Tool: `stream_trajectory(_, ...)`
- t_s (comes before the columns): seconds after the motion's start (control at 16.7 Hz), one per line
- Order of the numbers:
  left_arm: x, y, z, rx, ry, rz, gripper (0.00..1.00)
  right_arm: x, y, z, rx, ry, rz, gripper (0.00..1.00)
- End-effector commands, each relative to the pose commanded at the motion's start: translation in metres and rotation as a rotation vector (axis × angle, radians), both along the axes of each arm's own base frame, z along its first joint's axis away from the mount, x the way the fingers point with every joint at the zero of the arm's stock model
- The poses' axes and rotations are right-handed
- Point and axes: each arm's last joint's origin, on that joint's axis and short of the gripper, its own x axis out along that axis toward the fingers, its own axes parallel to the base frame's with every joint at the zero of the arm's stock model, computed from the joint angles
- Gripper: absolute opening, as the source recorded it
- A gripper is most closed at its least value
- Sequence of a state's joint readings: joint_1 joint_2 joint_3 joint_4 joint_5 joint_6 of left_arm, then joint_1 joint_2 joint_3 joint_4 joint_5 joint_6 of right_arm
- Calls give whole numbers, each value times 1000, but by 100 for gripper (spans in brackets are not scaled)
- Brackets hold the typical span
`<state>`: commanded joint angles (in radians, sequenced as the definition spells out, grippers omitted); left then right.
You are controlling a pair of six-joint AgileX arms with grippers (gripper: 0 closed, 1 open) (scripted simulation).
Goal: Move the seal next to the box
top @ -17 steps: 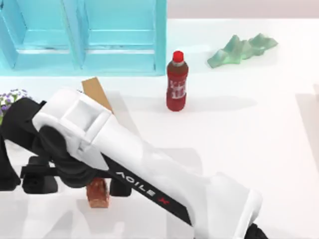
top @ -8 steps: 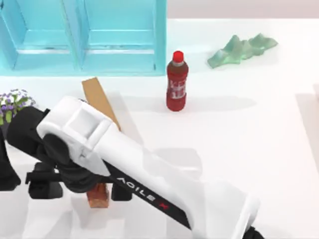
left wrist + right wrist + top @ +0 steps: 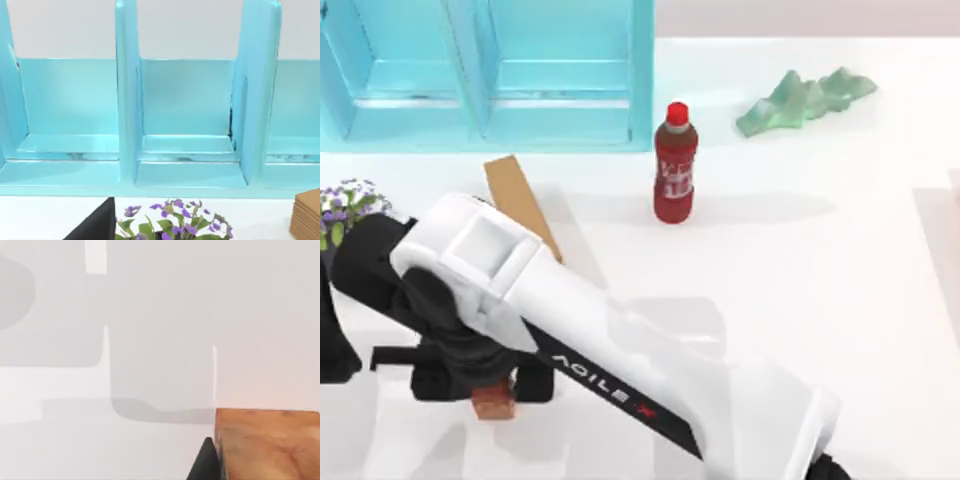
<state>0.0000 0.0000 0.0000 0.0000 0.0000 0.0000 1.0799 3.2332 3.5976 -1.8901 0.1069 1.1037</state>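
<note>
The right arm, a white AgileX arm with black joints, reaches diagonally from the tabletop's front right toward its front left, and the right gripper [image 3: 492, 385] hangs low near the front-left corner of the white tabletop [image 3: 840, 290]. Its black fingers [image 3: 438, 380] stand on either side of the seal [image 3: 494, 403], a small glossy reddish-brown block with a mottled orange surface, and appear to be pinching it, with the block's lower part poking out beneath the wrist. In the right wrist view the seal [image 3: 267, 442] sits close in front of the camera with a dark fingertip [image 3: 206, 460] against its side, above bare white table with grey shadows. Just behind the arm, toward the left side of the tabletop, a flat tan cardboard box [image 3: 520, 200] lies at an angle, partly covered by the arm's white housing. A tall dark-red bottle with a red cap [image 3: 675, 165] stands upright near the middle of the back edge, beside the corner of a turquoise open shelf unit [image 3: 490, 75] that runs along the back left. A pale green crumpled, rock-like shape [image 3: 800, 98] lies at the back right. A small plant with purple flowers [image 3: 345, 205] sits at the left edge. The left wrist view faces the shelf unit's compartments [image 3: 187, 120], the purple flowers [image 3: 175, 225] and a corner of the box [image 3: 306, 215]; I cannot tell how the left gripper's fingers stand.
</note>
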Motion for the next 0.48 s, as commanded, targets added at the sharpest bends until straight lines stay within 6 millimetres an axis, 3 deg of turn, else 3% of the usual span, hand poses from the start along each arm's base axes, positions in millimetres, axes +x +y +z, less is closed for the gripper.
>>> stream_trajectory(0.18, 0, 0, 0, 0, 0, 0, 100, 0, 0, 0, 0, 0, 0, 2)
stream_trajectory(0.48, 0, 0, 0, 0, 0, 0, 100, 0, 0, 0, 0, 0, 0, 0)
